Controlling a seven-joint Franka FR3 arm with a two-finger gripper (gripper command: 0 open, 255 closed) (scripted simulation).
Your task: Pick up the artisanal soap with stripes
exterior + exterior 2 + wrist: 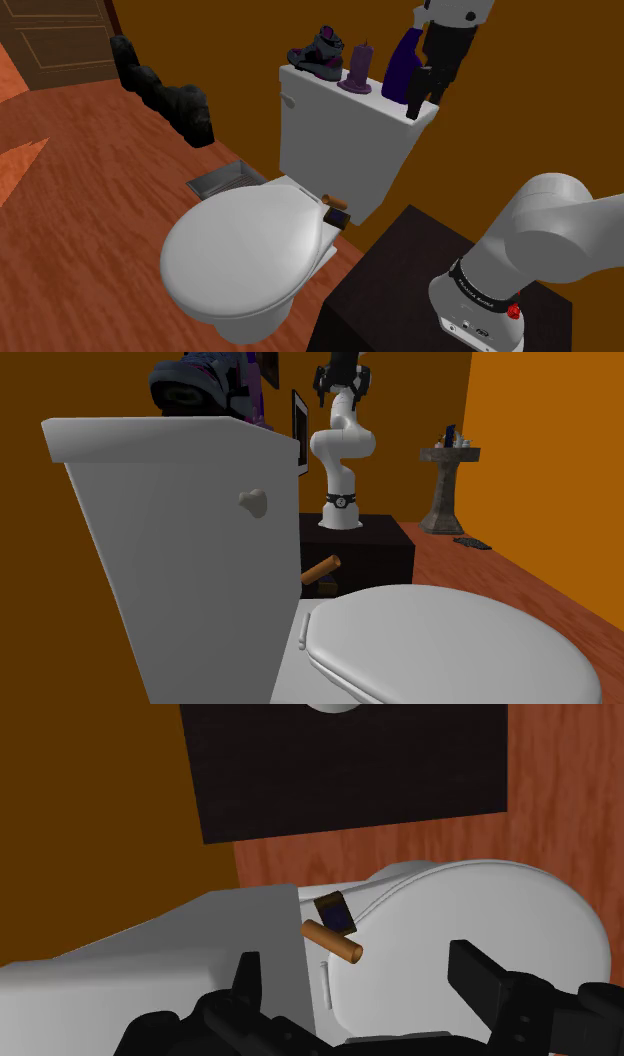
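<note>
The soap is a small dark brown block with a blue face; it lies at the back of the toilet lid by the hinge, also seen as soap and soap. A brown cylinder rests right beside it. My black gripper hangs high above the near end of the toilet tank, well above the soap. Its fingers stand wide apart with nothing between them. In the wrist view the soap sits past the fingertips, between tank and lid.
On the tank top stand a dark shoe, a purple candle-like piece and a purple bottle close to the gripper. The shut toilet lid, the dark stand, a grey floor tray and a pedestal basin surround it.
</note>
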